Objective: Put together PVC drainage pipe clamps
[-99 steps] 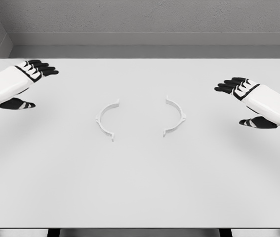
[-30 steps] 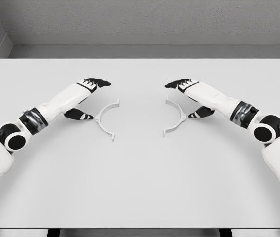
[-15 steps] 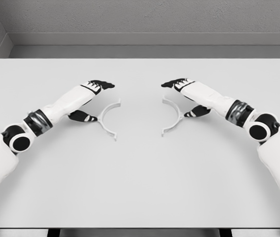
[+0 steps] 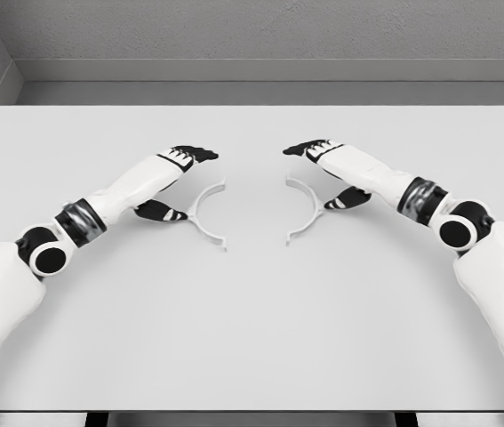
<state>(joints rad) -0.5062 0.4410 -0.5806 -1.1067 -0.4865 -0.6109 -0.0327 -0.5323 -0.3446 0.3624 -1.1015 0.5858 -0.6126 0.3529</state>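
Two white half-ring clamp pieces lie flat on the white table (image 4: 252,338), their open sides facing each other. The left clamp half (image 4: 200,216) curves around the thumb side of my left hand (image 4: 195,185). That hand is open, its fingers stretched over the piece's far end and its thumb low against the outer curve. The right clamp half (image 4: 313,208) sits the same way by my open right hand (image 4: 312,178), whose thumb rests at its outer curve. A gap of table separates the two pieces.
A strip of grey floor lies between the table's far edge and a grey wall (image 4: 252,36). Both forearms lie low over the table, the left arm (image 4: 83,218) from the lower left and the right arm (image 4: 429,209) from the right.
Both hands have come in from the table's sides to the clamp halves. Over the last second each piece has slid inward with its hand, narrowing the gap.
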